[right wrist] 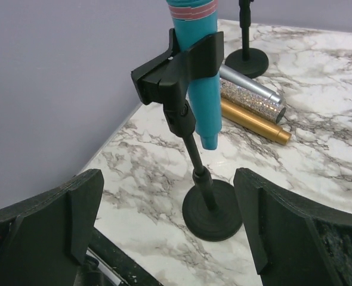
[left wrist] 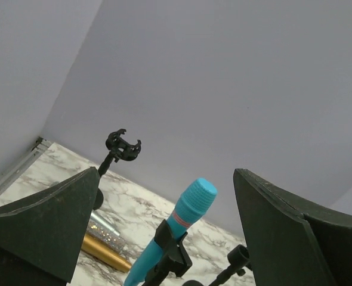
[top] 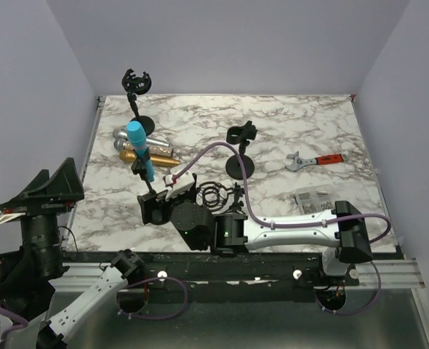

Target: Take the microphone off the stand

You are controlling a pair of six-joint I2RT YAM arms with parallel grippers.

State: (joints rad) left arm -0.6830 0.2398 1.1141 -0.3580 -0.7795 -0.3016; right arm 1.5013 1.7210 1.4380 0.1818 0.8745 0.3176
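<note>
The teal mic sits head-up and steeply slanted in the clip of its stand, tail end hanging free well above the counter. It is not yet off the stand. The stand's thin stem drops to a round black base resting on the marble near the front-left corner. The right claw is raised well above the counter w/ its fingers spread wide. It faces the mic and upper stand from the near side, high above the base, touching neither base nor stem and holding nothing. The right arm reaches across the front edge from its mount on the right to get there. The left claw is also wide open and empty (its wrist cam looks up past the mic head toward the back wall). It is raised off to the left, beyond the counter's left edge and well apart from the mic. Just behind the stand lie a gold mic and a silver glitter mic, side by side and roughly parallel on the marble. At the back-left corner there is an empty stand, clip open at the top. A second empty stand is near the counter's middle. Further right lies a wrench w/ a red handle, and nearer the front-right is a small printed packet, lying flat, print too small to read.
</note>
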